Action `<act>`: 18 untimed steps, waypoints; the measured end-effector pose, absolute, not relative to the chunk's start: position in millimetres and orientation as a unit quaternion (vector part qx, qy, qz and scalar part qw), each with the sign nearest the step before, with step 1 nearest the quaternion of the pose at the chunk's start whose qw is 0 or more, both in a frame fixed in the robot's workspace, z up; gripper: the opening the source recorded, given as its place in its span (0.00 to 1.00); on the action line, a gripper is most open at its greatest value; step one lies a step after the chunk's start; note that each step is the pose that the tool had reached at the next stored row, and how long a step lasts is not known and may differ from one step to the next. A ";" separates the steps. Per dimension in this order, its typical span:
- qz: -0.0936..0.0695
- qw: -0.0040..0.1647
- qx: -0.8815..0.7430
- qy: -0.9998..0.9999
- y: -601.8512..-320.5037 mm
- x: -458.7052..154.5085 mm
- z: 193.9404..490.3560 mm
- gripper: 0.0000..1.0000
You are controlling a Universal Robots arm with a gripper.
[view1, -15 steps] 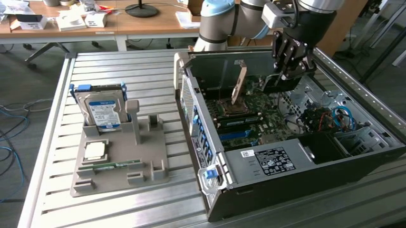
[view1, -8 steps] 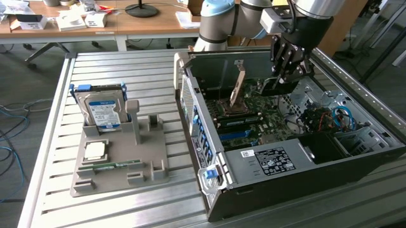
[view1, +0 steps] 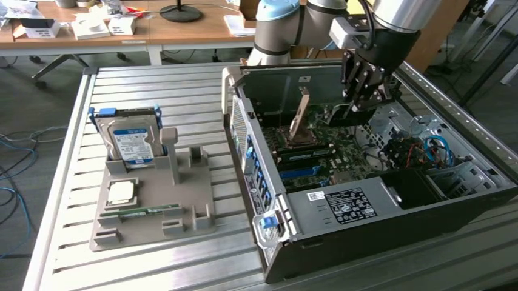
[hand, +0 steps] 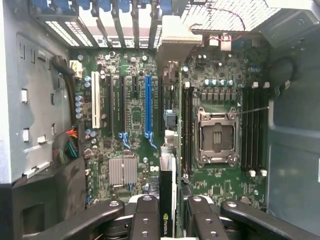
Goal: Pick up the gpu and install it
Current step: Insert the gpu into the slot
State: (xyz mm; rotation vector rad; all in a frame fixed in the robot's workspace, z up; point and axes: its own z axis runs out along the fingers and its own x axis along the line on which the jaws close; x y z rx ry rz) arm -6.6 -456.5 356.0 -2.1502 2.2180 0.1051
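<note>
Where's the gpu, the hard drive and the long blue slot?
gpu (hand: 166,222): wrist view, the logo on its edge.
hard drive (view1: 133,145): exterior view, its label.
blue slot (hand: 148,105): wrist view, its middle.

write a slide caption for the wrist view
Wrist view: gripper holding the gpu edge-on between its fingers over the motherboard, with the blue slot and empty cpu socket below.

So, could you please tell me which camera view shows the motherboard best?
The wrist view: it looks straight down on the motherboard, with card slots and empty processor socket plain. The exterior view shows it aslant inside the case, partly behind the gripper.
</note>
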 end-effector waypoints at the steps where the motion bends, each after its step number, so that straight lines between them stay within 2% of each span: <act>1: 0.035 0.024 -0.695 0.717 -456.5 -6.6 354.6 0.26; 10: 0.038 0.021 -0.695 0.718 -456.6 -6.6 340.0 0.26; 18: 0.038 0.021 -0.695 0.718 -456.6 -6.6 339.4 0.26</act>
